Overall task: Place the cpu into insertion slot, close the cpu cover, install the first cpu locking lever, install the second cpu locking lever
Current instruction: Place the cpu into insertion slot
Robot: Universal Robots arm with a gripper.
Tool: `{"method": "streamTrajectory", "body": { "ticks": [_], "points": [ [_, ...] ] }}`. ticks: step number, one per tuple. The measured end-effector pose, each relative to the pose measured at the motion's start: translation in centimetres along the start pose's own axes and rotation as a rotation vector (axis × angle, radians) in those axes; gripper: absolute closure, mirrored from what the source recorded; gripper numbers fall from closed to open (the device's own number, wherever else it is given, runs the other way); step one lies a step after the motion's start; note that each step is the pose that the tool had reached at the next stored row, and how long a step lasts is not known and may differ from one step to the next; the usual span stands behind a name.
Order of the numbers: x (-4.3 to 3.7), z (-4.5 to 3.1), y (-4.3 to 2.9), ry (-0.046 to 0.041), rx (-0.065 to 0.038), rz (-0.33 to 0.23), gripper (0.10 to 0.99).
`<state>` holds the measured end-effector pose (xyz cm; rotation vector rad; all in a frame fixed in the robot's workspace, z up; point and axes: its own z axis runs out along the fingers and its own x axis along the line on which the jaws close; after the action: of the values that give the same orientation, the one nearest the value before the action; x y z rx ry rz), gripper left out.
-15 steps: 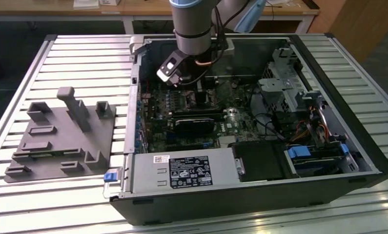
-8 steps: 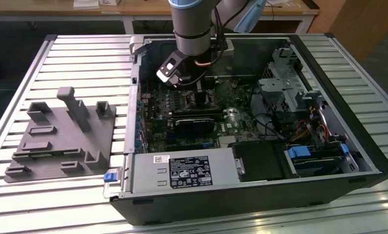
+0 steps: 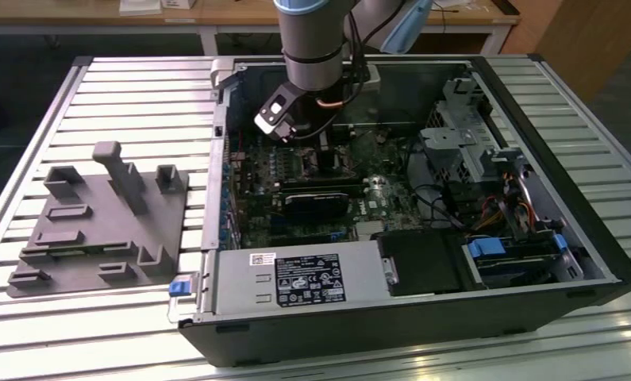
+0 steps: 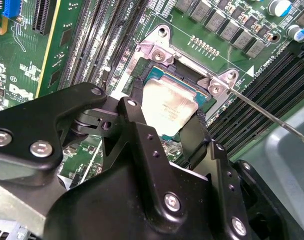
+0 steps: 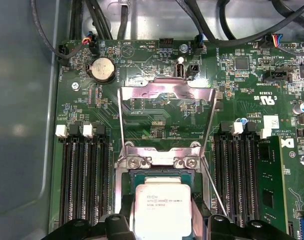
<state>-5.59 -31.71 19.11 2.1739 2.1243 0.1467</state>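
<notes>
Working the first step: placing. Pinching the small thin square silvery-beige cpu (image 4: 169, 107) by opposite edges with the black two-fingered tool (image 4: 164, 120), right over the square black-framed insertion slot (image 5: 156, 177) on the green circuit board (image 5: 87, 110). Cannot tell whether seated. Leaves the thin silvery windowed cpu cover (image 5: 166, 92) flipped open and the thin wire locking levers (image 5: 121, 120) swung free. Calls, by judgement, for lying flat and square in the frame before any release. Bears fine print on chip and board, left unread.

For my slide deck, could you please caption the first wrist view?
Black gripper straddling the pale silvery square cpu at the black-framed square insertion slot; thin silvery metal cpu cover open.
</notes>
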Motion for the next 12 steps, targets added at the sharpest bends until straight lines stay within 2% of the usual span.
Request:
{"method": "streamTrajectory", "body": {
  "ticks": [4, 5, 12],
  "points": [
    [0.00, 0.01, -0.01, 0.0002, 0.000, 0.000, 0.533],
    [0.00, 0.01, -0.01, 0.0002, 0.000, 0.000, 0.475],
    [0.00, -0.26, 0.03, 0.0000, 0.000, 0.000, 0.475]
  ]
}}
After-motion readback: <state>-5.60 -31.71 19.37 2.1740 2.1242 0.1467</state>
